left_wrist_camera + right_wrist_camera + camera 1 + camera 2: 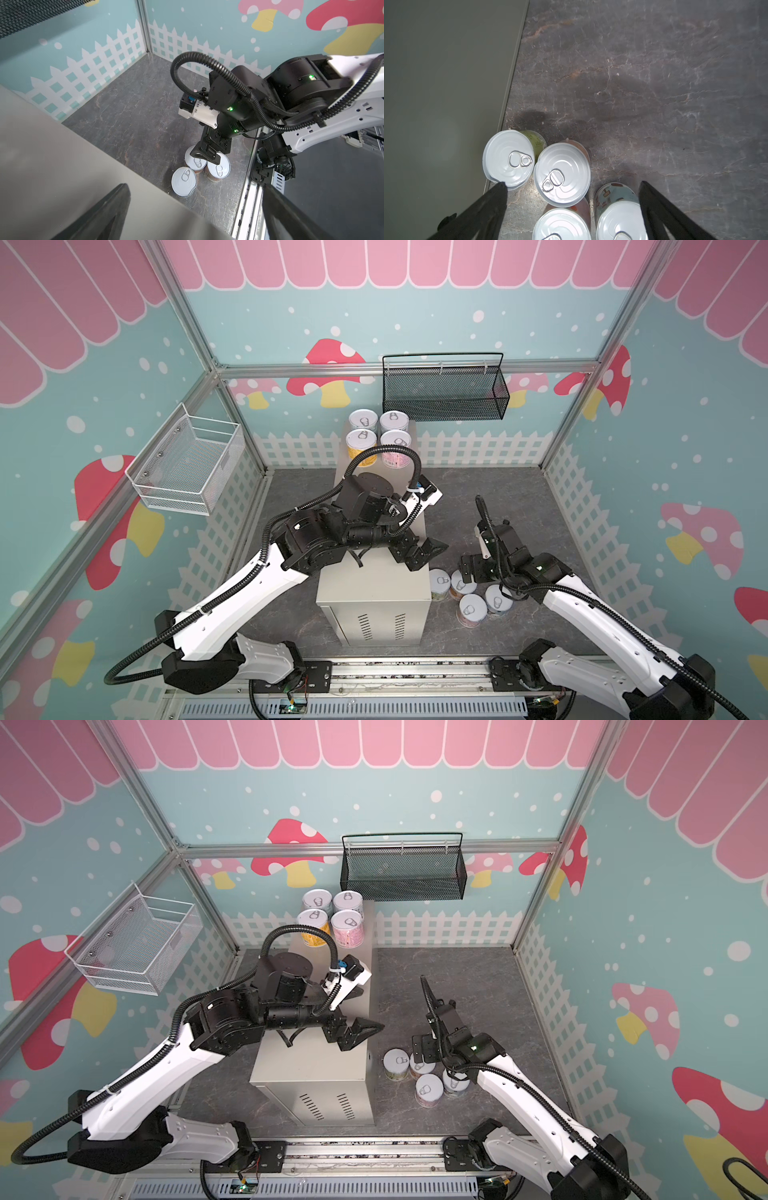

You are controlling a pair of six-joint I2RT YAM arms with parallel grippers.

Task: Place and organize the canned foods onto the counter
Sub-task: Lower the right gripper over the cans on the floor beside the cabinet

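I'm hovering the right gripper (573, 185) wide open and empty over the four floor cans (561, 174), which are crowding together under and between its jaws, beside the counter (436, 104). Going down now, I'm risking a jaw landing on a neighbouring can or tipping the green can (508, 160). The left gripper (430, 553) is hanging open, empty, over the counter; four placed cans (378, 435) are standing at the counter's back.

cans (363, 421): white lids | counter (374, 585): beige-grey | floor (478, 485): grey marbled
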